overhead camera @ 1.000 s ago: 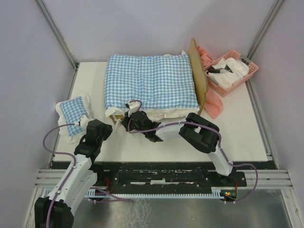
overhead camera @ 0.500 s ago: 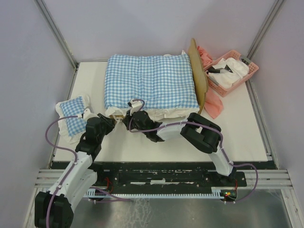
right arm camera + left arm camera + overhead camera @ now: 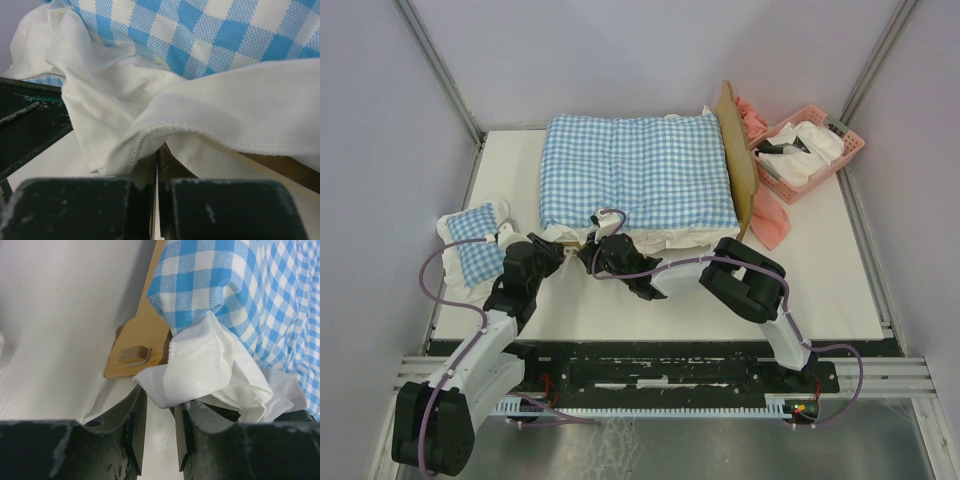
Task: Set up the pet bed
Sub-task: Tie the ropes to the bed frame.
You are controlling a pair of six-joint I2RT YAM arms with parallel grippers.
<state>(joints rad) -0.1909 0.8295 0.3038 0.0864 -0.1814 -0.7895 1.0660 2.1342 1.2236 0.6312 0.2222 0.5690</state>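
Note:
The pet bed lies sideways on the table, its wavy wooden headboard standing at the right. A blue-and-white checked cushion covers it. In the left wrist view a light-wood corner of the frame pokes out under the cushion, and the white frill droops over my fingertips. My left gripper is open at that near-left corner, with bare table showing between its fingers. My right gripper is shut just beside it, its tips tucked under the frill.
A small checked pillow lies at the left table edge, close to my left arm. A pink basket with white items stands at the back right. Pink cloth lies behind the headboard. Frame posts rise at both back corners.
My left arm has moved slightly forward and up at the bed's near-left corner. The right arm has stayed put.

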